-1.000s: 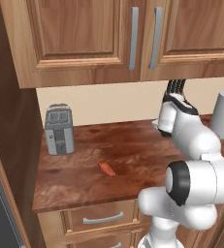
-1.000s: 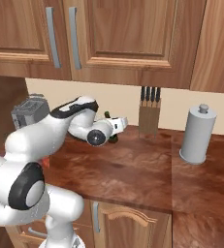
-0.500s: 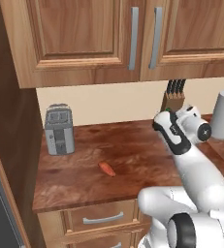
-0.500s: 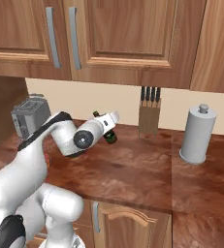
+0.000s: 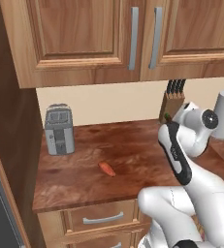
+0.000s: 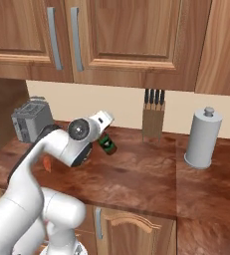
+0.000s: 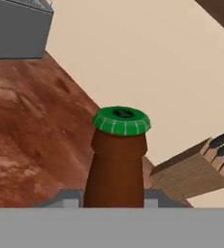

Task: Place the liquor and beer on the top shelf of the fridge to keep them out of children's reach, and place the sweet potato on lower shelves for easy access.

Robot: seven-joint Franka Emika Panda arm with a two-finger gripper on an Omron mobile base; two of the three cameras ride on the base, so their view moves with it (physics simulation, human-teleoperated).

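My gripper (image 7: 113,197) is shut on the beer (image 7: 114,162), a brown bottle whose neck and green cap rise between the fingertips. In the right base view the beer (image 6: 106,144) hangs tilted above the counter, green label showing, under the gripper (image 6: 104,134), left of the knife block. A sliver of the beer (image 5: 168,116) peeks past the arm in the left base view. The sweet potato (image 5: 106,168) lies on the wooden counter (image 5: 84,184) left of the arm, and the same root (image 6: 48,164) is partly hidden by the arm. The liquor, fridge and its shelves are out of view.
A grey toaster (image 5: 59,128) stands at the counter's back left. At the back wall are a knife block (image 6: 153,117) and, further right, a grey paper towel holder (image 6: 203,137). Wooden cabinets (image 5: 133,38) hang overhead, drawers (image 5: 101,220) below.
The arm has folded and swung round, carrying the beer a little lower and toward the left in the right base view. The sweet potato has stayed put.
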